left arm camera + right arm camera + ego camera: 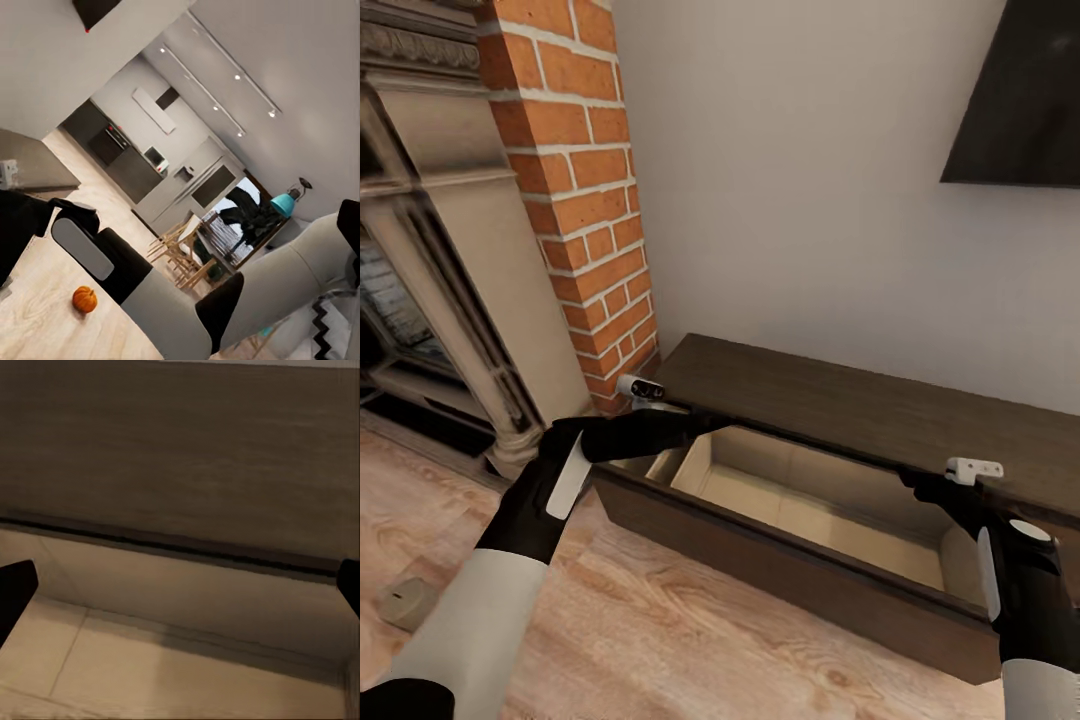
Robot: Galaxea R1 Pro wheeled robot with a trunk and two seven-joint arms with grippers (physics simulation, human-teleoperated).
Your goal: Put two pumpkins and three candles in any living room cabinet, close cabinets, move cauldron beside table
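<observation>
The dark-brown cabinet (pixel 860 410) stands against the wall with its wide drawer (pixel 800 495) pulled out, and the beige lining that shows is bare. My left gripper (pixel 695 420) reaches over the drawer's left end at the edge of the cabinet top, its fingers not made out. My right gripper (pixel 922 486) hovers over the drawer's right end. In the right wrist view this gripper (pixel 180 589) is open, with its fingertips (pixel 15 592) wide apart over the lining. One orange pumpkin (pixel 85 299) lies on the wood floor beside my left arm. One candle is on the floor at left; the other candles and the cauldron are out of view.
A brick-and-stone fireplace (pixel 510 250) stands just left of the cabinet. A dark screen (pixel 1020 90) hangs on the wall above. A small grey candle (pixel 402 603) lies on the floor at left. Far across the room are a dining table with chairs (pixel 199 251) and a kitchen.
</observation>
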